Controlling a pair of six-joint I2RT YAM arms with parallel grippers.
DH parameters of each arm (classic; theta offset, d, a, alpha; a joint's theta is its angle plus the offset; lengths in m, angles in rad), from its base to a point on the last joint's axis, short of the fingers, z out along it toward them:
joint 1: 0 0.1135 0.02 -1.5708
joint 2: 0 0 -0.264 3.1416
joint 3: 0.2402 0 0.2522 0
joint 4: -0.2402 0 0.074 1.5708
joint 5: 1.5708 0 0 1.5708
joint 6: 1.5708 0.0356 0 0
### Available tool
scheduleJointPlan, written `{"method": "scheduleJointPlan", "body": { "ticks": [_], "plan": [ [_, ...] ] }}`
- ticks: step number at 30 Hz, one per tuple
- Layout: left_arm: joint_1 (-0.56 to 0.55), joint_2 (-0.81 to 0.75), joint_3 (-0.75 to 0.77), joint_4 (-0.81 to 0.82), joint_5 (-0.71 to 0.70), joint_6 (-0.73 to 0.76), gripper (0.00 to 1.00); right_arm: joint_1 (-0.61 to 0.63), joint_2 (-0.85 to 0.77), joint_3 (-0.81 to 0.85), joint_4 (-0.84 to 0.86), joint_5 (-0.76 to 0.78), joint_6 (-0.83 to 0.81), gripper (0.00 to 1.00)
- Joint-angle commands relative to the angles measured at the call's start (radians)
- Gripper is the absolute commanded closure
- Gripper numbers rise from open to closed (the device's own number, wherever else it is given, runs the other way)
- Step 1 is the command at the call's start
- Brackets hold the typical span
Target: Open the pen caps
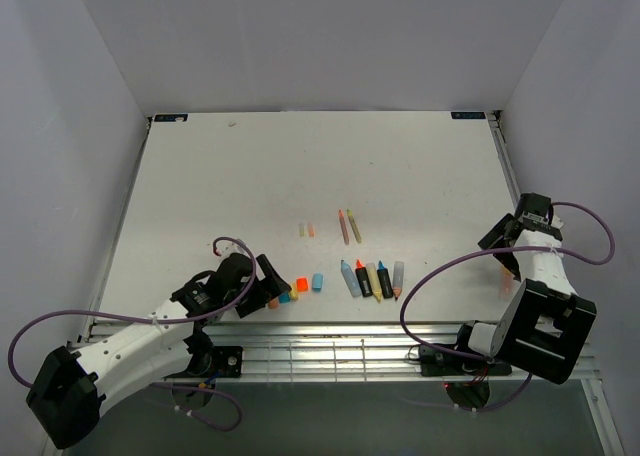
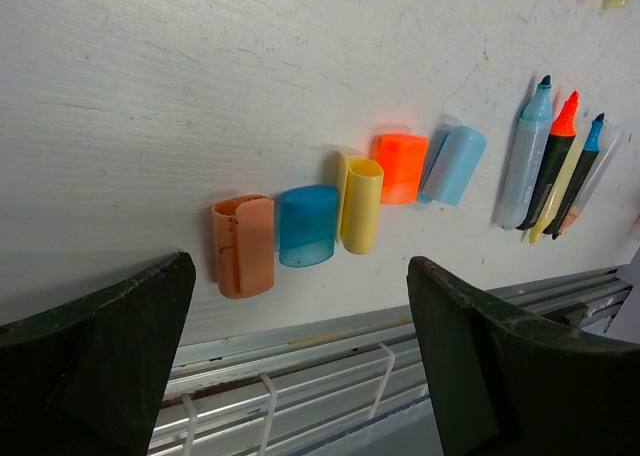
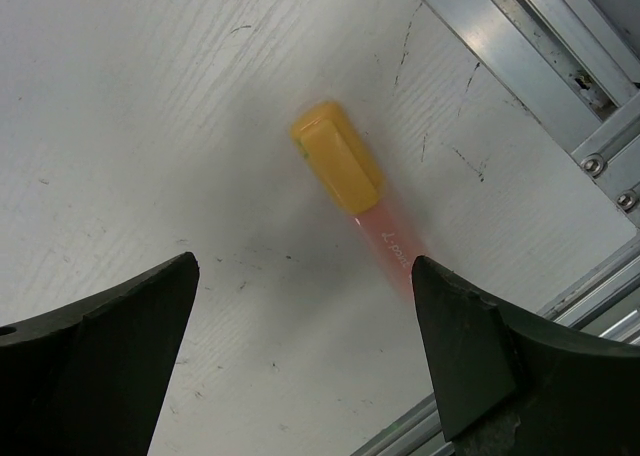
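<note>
Five loose pen caps point(image 2: 306, 225) lie in a row by the near edge of the worktop point(image 1: 250, 176), left of the middle. Over them hangs the left end effector point(image 2: 300, 276), wide open, holding nothing. By the right edge, the right end effector point(image 3: 302, 266) is also wide open and empty, over a pink pen point(image 3: 392, 248) with its yellow cap point(image 3: 336, 156) on.

White table top point(image 2: 200, 86): matt, finely grained like painted wood, scuffed and hairline-cracked
Silver metal edge rail point(image 2: 300, 361): ribbed, dull sheen
Stubby salmon plastic cap point(image 2: 243, 246): translucent, smooth, dark-specked
Blue plastic cap point(image 2: 307, 225): translucent, satin
Tubular yellow plastic cap point(image 2: 361, 205): opaque, smooth
Bright orange plastic cap point(image 2: 400, 167): glossy
Pale blue plastic cap point(image 2: 455, 163): frosted
Flat-sided yellow plastic cap point(image 3: 338, 154): opaque, semi-gloss, on a clear pink plastic barrel point(image 3: 392, 244)
</note>
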Motion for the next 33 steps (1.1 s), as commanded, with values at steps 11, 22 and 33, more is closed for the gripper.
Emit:
{"method": "scheduleJointPlan", "body": {
  "ticks": [11,22,33],
  "plan": [
    [0.005,-0.018,0.008,0.022,0.024,0.026,0.02,-0.023,0.030,-0.053,0.095,0.048,-0.023,0.07],
    [0.005,-0.033,0.005,0.022,0.035,0.026,0.02,-0.055,0.090,-0.099,0.140,-0.001,0.000,0.07],
    [0.004,-0.068,-0.021,0.041,0.047,-0.001,0.02,-0.059,0.115,-0.168,0.184,-0.094,0.052,0.17]
  ]
}}
